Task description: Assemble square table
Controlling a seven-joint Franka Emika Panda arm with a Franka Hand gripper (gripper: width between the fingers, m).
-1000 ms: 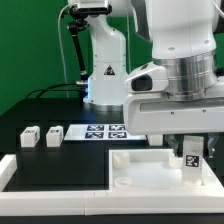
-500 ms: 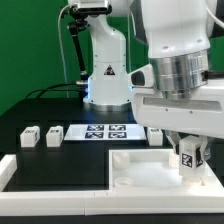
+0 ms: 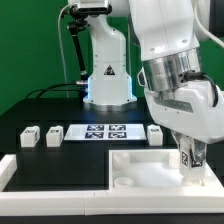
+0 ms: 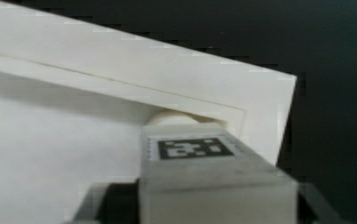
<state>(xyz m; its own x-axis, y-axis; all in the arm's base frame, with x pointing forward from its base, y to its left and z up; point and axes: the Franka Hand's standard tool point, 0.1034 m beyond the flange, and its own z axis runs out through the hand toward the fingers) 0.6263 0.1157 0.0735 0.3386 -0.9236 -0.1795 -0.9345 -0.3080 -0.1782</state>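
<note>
The white square tabletop (image 3: 140, 168) lies at the front on the exterior view's right, sockets up. My gripper (image 3: 190, 160) is shut on a white block leg (image 3: 191, 157) with a tag and holds it in the tabletop's corner socket on the exterior view's right. In the wrist view the held leg (image 4: 201, 160) fills the middle, its end at a corner socket (image 4: 193, 118) of the tabletop (image 4: 86, 130). Three more legs lie on the black table: two (image 3: 28, 137) (image 3: 53, 133) on the exterior view's left, one (image 3: 155, 134) behind the tabletop.
The marker board (image 3: 105, 130) lies flat behind the tabletop. A long white border rail (image 3: 50, 168) runs along the front on the exterior view's left. The robot base (image 3: 105, 70) stands at the back.
The arm has turned and tilted, turning the held leg in place in the corner socket. The loose leg behind the tabletop has come fully into view.
</note>
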